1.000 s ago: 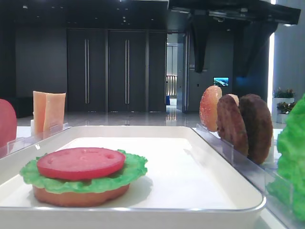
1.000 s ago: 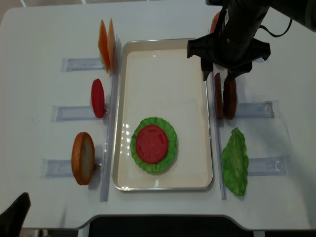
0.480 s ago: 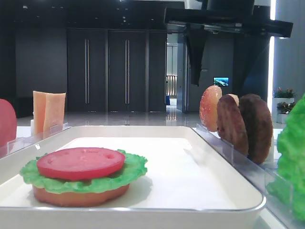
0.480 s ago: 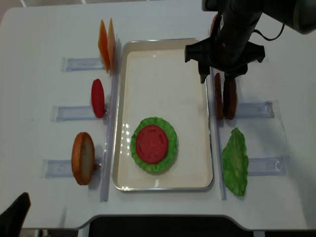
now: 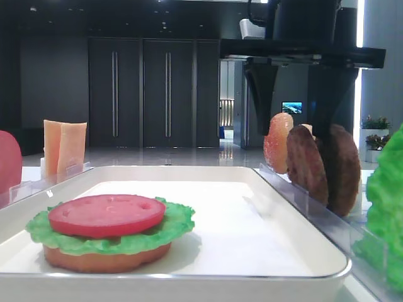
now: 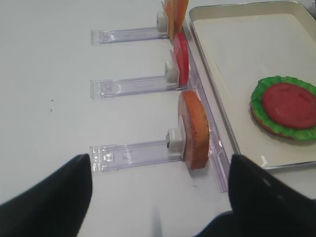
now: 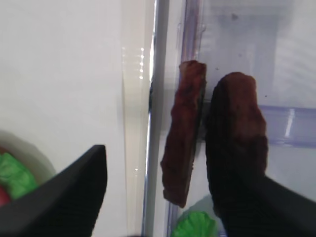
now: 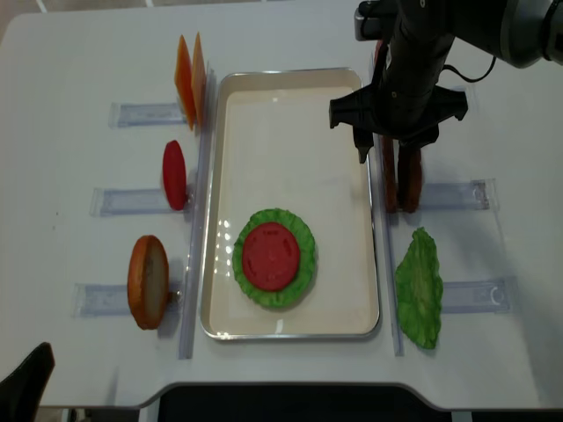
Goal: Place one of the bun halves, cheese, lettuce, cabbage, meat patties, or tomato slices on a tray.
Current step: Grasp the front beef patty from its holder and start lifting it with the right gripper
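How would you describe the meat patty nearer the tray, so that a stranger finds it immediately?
Start at the large white rectangular tray. Along its right rim, two round dark-brown meat patties stand on edge in a clear plastic rack. The wanted patty is the thinner one, closest to the rim.

right gripper point(image 8: 384, 158) lowered, jaws spread wide

Clear plastic racks point(image 8: 141, 113) on a white table point(image 8: 70, 53).
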Controlling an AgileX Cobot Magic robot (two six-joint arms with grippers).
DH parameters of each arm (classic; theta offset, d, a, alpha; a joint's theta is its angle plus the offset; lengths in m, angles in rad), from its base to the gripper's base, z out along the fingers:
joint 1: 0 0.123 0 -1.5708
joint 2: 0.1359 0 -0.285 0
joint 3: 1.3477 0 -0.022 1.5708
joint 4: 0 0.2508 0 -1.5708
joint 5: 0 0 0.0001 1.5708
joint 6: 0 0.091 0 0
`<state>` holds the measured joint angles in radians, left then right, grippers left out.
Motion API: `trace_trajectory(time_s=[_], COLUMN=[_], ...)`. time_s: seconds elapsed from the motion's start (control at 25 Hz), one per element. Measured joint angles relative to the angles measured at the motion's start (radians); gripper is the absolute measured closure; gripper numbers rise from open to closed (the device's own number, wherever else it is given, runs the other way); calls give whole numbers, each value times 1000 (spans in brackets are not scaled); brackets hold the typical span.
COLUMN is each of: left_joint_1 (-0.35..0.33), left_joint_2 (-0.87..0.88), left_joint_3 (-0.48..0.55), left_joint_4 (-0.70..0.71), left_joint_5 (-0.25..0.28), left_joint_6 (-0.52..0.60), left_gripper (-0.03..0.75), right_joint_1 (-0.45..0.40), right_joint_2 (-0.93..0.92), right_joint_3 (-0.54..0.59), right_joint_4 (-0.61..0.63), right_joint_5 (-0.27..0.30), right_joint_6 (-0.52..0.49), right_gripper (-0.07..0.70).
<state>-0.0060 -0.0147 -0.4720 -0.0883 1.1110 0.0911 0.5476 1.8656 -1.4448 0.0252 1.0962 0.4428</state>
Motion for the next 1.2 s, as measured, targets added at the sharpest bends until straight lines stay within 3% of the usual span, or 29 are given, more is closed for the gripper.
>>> trace_trajectory(time_s=[0.32, 0.72, 1.12, 1.2], left_joint_1=[0, 0, 0, 0], left_joint_2=[0, 0, 0, 0], left_joint_3=[0, 0, 0, 0], left_joint_4=[0, 0, 0, 0], left_joint_5=[0, 0, 0, 0], left_joint_6=[0, 0, 0, 0], left_gripper=[55, 55, 55, 55], right_joint_1=[0, 0, 0, 0], right_joint_2=[16, 16, 16, 16], right_joint_3=[0, 0, 0, 0], right_joint_4=[-25, -57, -66, -70], right_joint_5=[-4, -10, 11, 15], right_joint_6=[-2, -2, 10, 13], right_gripper=[211, 415, 456, 498])
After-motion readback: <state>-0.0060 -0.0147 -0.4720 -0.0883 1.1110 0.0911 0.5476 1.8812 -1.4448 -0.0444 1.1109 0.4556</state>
